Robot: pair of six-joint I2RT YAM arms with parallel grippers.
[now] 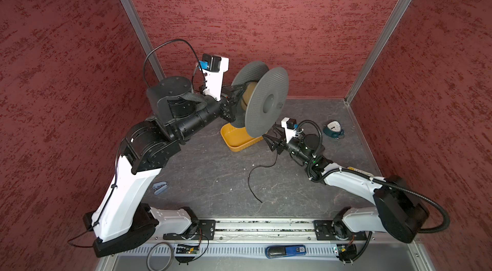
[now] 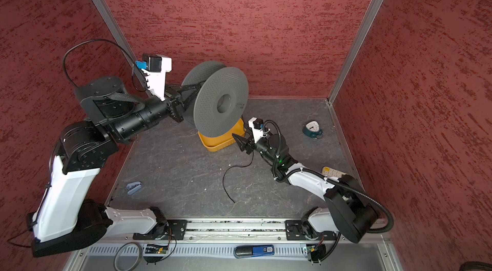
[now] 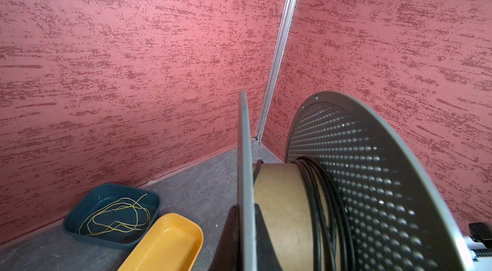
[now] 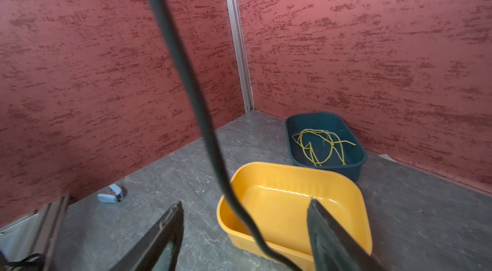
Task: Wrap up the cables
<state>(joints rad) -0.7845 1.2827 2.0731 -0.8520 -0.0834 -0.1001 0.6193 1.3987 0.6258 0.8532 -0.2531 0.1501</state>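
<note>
Grey spool (image 1: 266, 101): two thin round perforated flanges on a smooth brown cardboard core (image 3: 279, 203).
Black cord (image 3: 322, 203): thin, smooth and round; several turns sat on the core against one flange, a loose tail curled on the dark mottled surface (image 1: 213, 176) below the spool.
Left pincer (image 1: 238, 92): clamped on the spool's other flange.
Right pincer (image 4: 245, 203): fingers apart just beside the spool, cord running slack between them.
Yellow tray (image 1: 234, 139): glossy, rounded, below the spool.

Raised spool (image 1: 257, 115) near tray (image 1: 230, 137); open floor (image 1: 207, 176)
</note>
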